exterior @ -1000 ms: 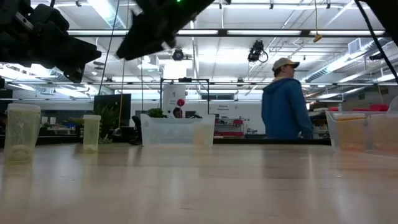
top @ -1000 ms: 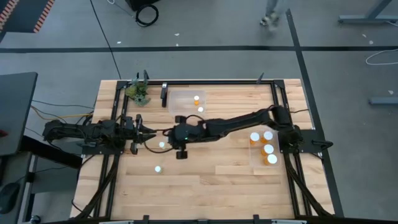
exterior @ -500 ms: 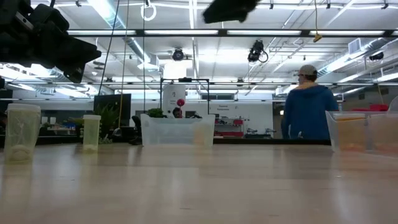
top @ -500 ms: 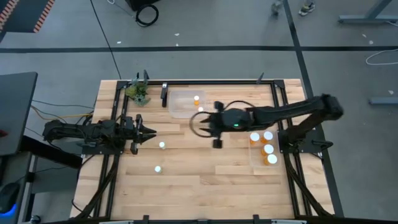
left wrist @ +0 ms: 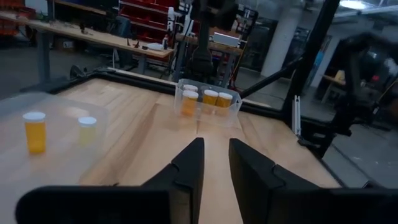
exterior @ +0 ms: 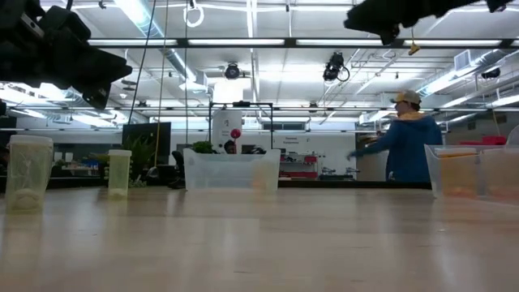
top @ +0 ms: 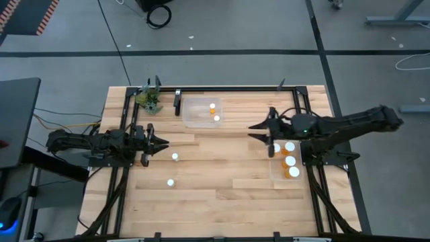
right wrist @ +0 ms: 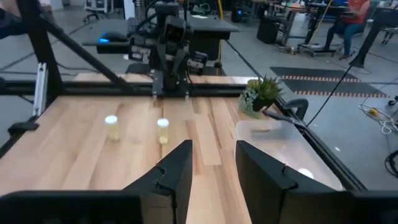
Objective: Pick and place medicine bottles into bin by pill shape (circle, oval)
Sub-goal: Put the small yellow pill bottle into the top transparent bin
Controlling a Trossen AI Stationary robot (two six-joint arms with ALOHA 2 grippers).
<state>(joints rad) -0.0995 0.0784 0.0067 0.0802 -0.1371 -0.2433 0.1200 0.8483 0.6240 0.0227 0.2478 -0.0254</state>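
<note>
Two medicine bottles with white caps stand upright on the wooden table, left of its middle; the right wrist view shows them too. My left gripper is slightly open, level and empty at the table's left, just far-left of the nearer bottle. My right gripper hangs open and empty above the table, beside the right bin. That bin holds several bottles. A clear bin at the far middle holds two bottles.
A small potted plant stands at the far left corner. A dark metal frame runs along the table's far and side edges. Bare wood lies across the table's near half. A person stands in the room beyond the table.
My right gripper has pulled back fast from beside my left gripper, left of the middle, toward the table's right edge, and now hovers by the right bin. It carries nothing. The two bottles on the table have stayed put.
</note>
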